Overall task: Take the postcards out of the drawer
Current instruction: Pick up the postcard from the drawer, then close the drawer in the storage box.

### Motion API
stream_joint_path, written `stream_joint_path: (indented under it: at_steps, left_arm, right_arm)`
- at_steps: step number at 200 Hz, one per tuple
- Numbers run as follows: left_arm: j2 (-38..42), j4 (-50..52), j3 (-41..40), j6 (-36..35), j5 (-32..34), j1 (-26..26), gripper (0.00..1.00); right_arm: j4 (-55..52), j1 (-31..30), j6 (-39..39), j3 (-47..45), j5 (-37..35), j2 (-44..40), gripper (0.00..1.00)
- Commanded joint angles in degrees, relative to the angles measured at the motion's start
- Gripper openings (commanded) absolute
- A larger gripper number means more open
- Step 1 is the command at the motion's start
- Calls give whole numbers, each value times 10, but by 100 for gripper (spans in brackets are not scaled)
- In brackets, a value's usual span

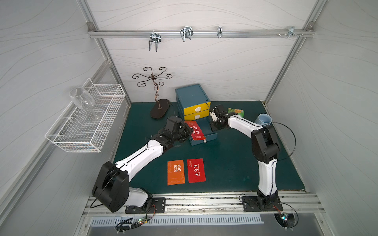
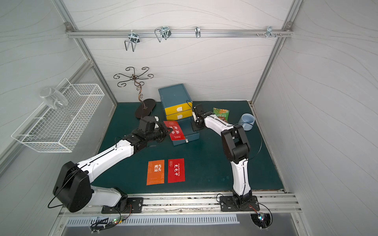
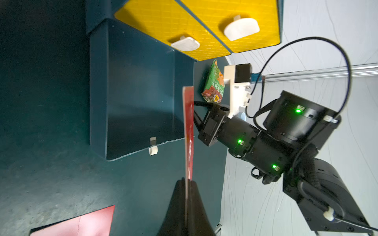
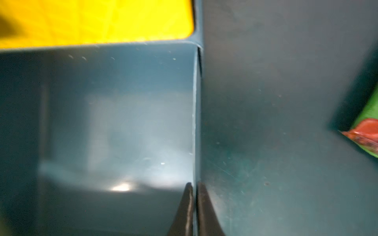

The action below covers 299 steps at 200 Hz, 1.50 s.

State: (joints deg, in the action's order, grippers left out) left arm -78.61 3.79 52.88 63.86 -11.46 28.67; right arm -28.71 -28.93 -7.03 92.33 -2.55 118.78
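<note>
In both top views the left tool [image 1: 191, 130] is clenching one edge of the held red postcard [image 1: 196, 131], which is hovering face-up over the open drawer [image 1: 208, 133]. The orange postcard [image 1: 176, 172] and the other red postcard [image 1: 196, 170] are lying flat side by side on the bench [image 1: 235, 163], well apart from the drawer, so I judge this to be the last card coming out. The right tool [image 2: 195, 127] is reaching down at the drawer's right wall, near the cabinet [image 2: 173, 96]. In the left wrist view the held red postcard [image 3: 189, 132] is showing edge-on, pinched between the fingertips [image 3: 179, 196] by only a narrow margin, and the drawer [image 3: 139, 98] is showing a bare floor. With so thin a grip, the lift is best going slowly and straight up until the card's low edge is clearing the front wall. It is then swinging toward the two lying cards and lowering flat before letting go. In the right wrist view the right tool [image 4: 194, 188] is straddling the drawer's side wall [image 4: 196, 112], one finger on each side. Whether it is pinching the wall or merely flanking it I cannot tell. It should, I judge, be steadying the drawer, lest a dragging corner shift it. The snack packet [image 4: 366, 134] is lying outside the drawer and needs no touching.
</note>
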Motion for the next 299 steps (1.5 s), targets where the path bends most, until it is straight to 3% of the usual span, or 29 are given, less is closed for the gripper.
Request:
stream_joint_path:
  at_steps: [1,49,72,78,124,152,220,299]
  left_arm:
    - [9,-4,-19,-3,-10,-10,0]
    - [24,3,-18,-14,-26,-37,0]
    - [40,9,-16,-23,-31,-62,0]
    - [45,8,-17,-25,-32,-70,0]
    - [76,16,-23,-40,-48,-132,0]
    - [92,23,-32,-48,-51,-159,0]
    - [126,14,-77,-36,-58,-184,0]
    - [148,10,-106,-30,-61,-198,0]
  right_arm:
    - [-6,4,-11,17,0,-1,33]
    - [-26,19,-12,13,-2,-53,73]
    - [-37,28,-14,-31,-1,-112,86]
    - [-37,30,-17,-48,7,-131,99]
    - [-23,38,-65,-212,76,-272,99]
    - [1,13,-105,-282,95,-303,99]
    - [102,-66,-169,-305,124,-225,99]
    - [213,-74,-204,-268,128,-142,99]
